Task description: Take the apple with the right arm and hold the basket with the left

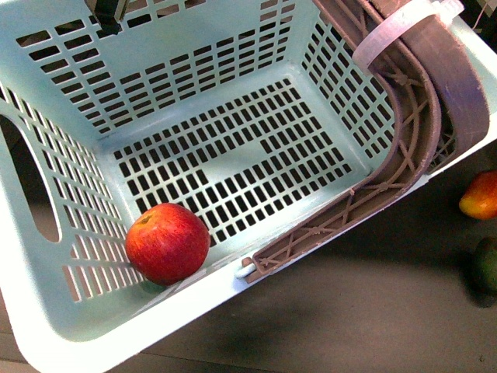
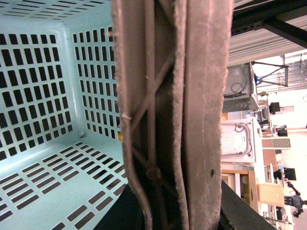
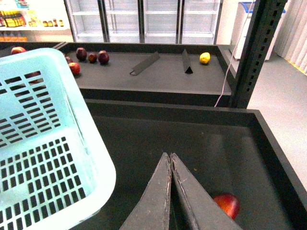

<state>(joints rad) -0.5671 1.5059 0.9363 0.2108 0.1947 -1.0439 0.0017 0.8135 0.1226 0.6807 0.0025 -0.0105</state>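
Observation:
The apple point(image 1: 167, 242), round and glossy red, lies inside the basket point(image 1: 46, 311), in its near left corner against the wall. The pale turquoise basket fills the front view; its brown handles point(image 1: 435, 101) are tied by a white zip tie point(image 1: 396, 31). My left gripper point(image 2: 177, 215) is shut on the handles point(image 2: 201, 96), with the basket's inside point(image 2: 48, 96) beside them. My right gripper point(image 3: 170, 155) is shut and empty. It hovers over a dark bin, just outside the basket's corner point(image 3: 72, 143). Part of a gripper shows in the front view.
An orange-red fruit point(image 1: 480, 194) and a dark green fruit point(image 1: 488, 264) lie on the dark surface right of the basket. A red fruit point(image 3: 226, 203) sits in the bin by my right fingers. A farther shelf holds several dark red fruits point(image 3: 91, 56) and a yellow one point(image 3: 205, 58). A black post point(image 3: 254, 52) stands nearby.

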